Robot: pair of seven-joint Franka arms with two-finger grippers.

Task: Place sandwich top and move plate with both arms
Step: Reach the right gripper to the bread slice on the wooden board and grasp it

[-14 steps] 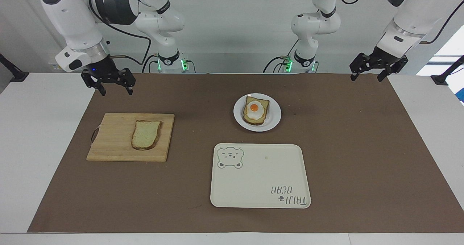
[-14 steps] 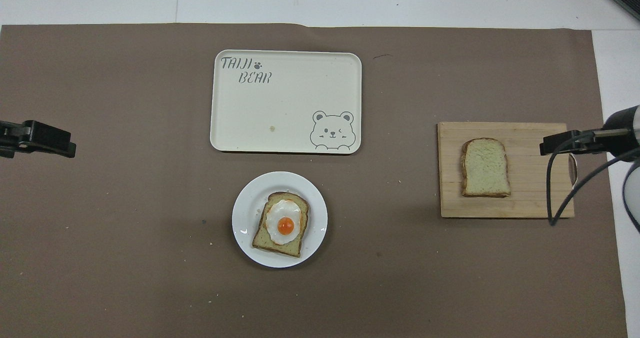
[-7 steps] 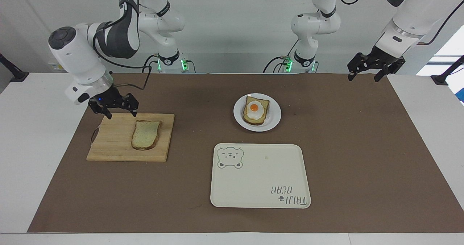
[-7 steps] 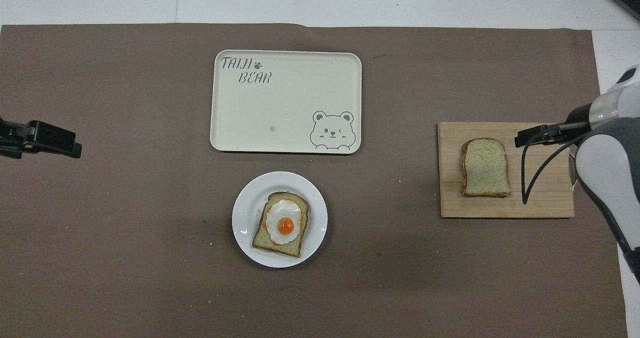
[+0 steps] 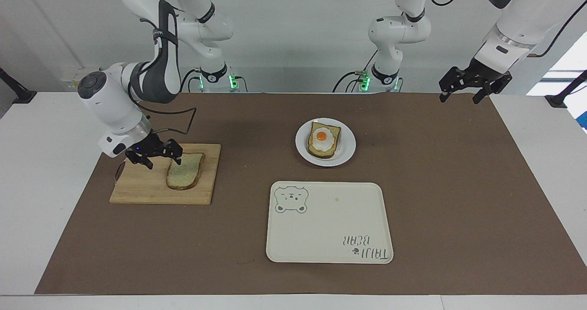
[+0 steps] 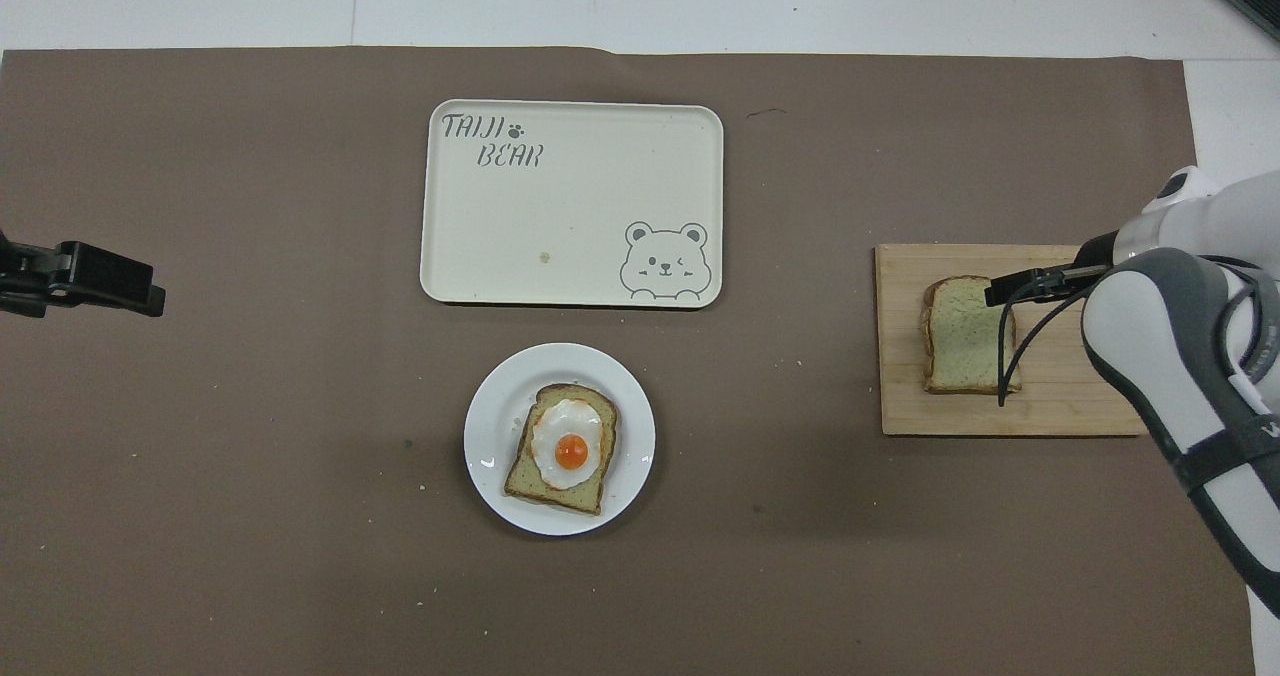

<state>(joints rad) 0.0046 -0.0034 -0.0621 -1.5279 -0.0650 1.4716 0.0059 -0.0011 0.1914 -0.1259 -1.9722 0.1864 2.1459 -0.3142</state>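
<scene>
The sandwich top [image 5: 185, 174], a plain tan slice, lies on a wooden cutting board [image 5: 137, 186] toward the right arm's end; it also shows in the overhead view [image 6: 960, 341]. My right gripper [image 5: 161, 162] is open and low over the board, at the slice's edge toward the right arm's end, seen from overhead [image 6: 1010, 286] too. The white plate [image 5: 348, 145] holds an egg toast [image 5: 323, 140] mid-table; the plate [image 6: 490, 406] shows overhead. My left gripper [image 5: 459, 98] waits open, raised over the middle of the mat's edge at the left arm's end.
A cream tray [image 5: 328, 227] with a bear drawing lies beside the plate, farther from the robots; it also shows in the overhead view [image 6: 570, 216]. A brown mat [image 5: 458, 186] covers the table. The right arm's cable hangs over the board.
My right gripper has come down from high over the board to low over it at the slice's edge. The left gripper has barely moved.
</scene>
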